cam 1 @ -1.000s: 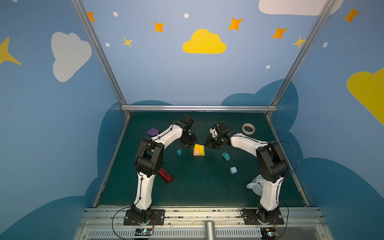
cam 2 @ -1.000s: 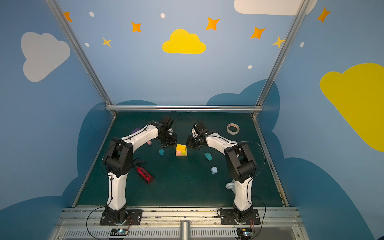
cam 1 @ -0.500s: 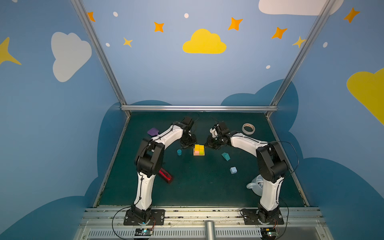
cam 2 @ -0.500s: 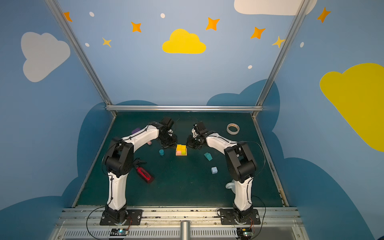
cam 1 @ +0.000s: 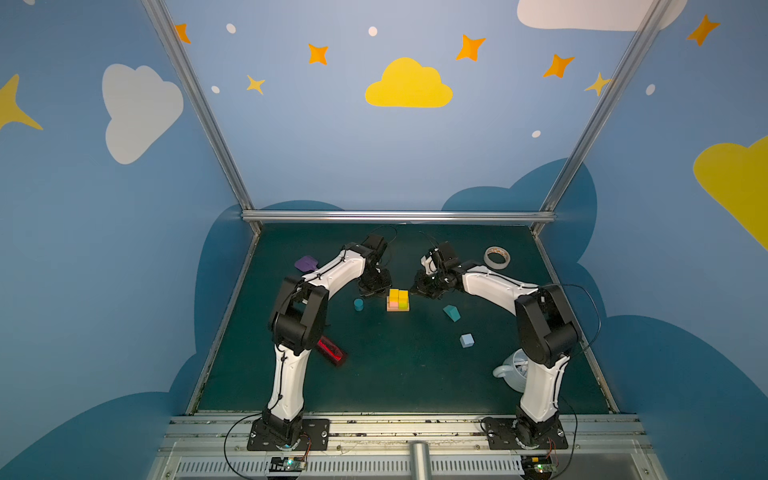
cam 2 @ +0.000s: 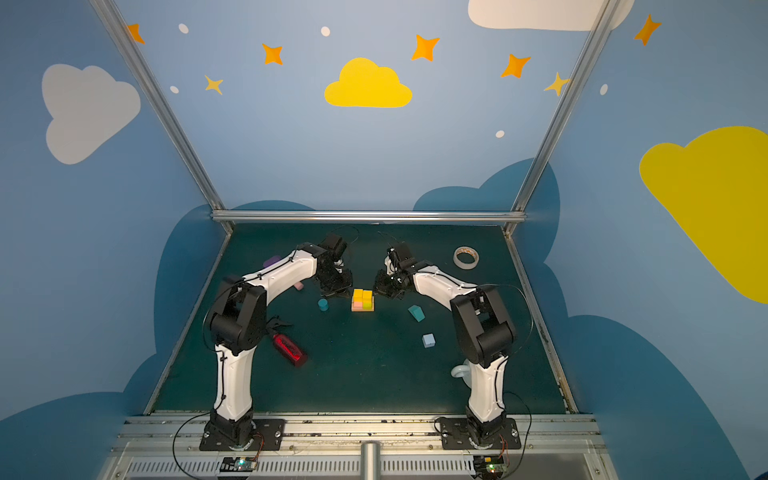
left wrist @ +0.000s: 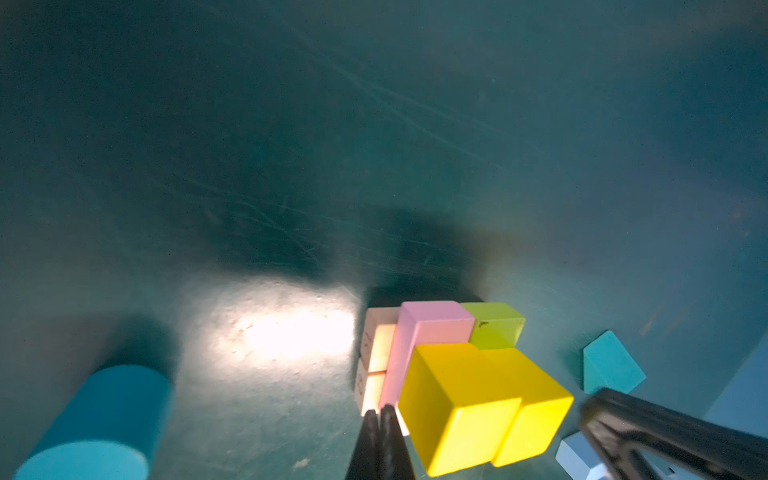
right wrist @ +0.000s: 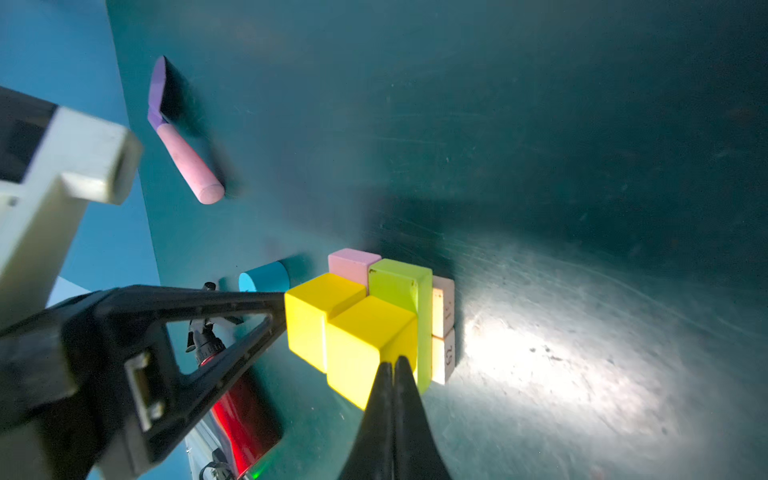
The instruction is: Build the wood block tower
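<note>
Both my grippers are pinched shut on nothing: my left gripper (left wrist: 380,413) sits low at the left side of the tower (cam 1: 397,300), my right gripper (right wrist: 392,368) at its right side. The tower stands mid-counter (cam 1: 395,374) in three layers: two tan bars (right wrist: 442,309) side by side, long axes running left to right, the pink slab (left wrist: 432,322) and lime slab (right wrist: 397,282) laid across them front to back, and two yellow cubes (left wrist: 457,386) on the slabs' near half. The teal cylinder (cam 1: 358,304) stands on end just left of it; the teal house-shape (cam 1: 451,312) lies on its side and the pale-blue cube (cam 1: 467,340) sits nearer me, both to the right.
</note>
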You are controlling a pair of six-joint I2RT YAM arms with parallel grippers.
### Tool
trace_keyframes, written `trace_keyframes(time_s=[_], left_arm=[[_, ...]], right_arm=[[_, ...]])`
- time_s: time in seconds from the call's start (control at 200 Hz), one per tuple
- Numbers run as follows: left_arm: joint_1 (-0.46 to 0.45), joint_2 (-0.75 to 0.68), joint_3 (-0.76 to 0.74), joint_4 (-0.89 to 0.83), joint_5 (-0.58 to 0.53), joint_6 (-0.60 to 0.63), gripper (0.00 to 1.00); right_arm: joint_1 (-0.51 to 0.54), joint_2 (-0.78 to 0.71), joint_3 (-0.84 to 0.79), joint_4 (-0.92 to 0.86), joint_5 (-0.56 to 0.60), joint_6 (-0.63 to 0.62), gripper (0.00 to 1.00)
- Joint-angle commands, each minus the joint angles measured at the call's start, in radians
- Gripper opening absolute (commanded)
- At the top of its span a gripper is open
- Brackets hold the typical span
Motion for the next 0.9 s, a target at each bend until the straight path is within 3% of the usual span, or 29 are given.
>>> trace_keyframes(time_s=[0.0,0.2,0.385,0.611,0.796,0.891], left_arm=[[0.015,-0.083,0.021,-0.049,-0.039,0.024,0.05],[0.021,-0.207,-0.028,-0.056,-0.068,0.041,0.06],[0.023,-0.331,-0.126,-0.029,-0.057,0.040,0.15],[0.021,-0.454,-0.264,0.040,-0.022,0.023,0.24],[0.019,-0.548,-0.354,0.087,0.006,0.000,0.37],[0.018,-0.590,-0.383,0.087,0.001,0.001,0.38]], right_arm=[[-0.011,-0.114,-0.011,-0.055,0.042,-0.027,0.00],[-0.023,-0.273,-0.068,-0.259,0.145,-0.137,0.02],[-0.026,-0.408,-0.137,-0.497,0.288,-0.222,0.34],[-0.028,-0.532,-0.264,-0.597,0.332,-0.215,0.64],[-0.032,-0.581,-0.363,-0.582,0.339,-0.196,0.68],[-0.035,-0.582,-0.408,-0.554,0.328,-0.192,0.68]])
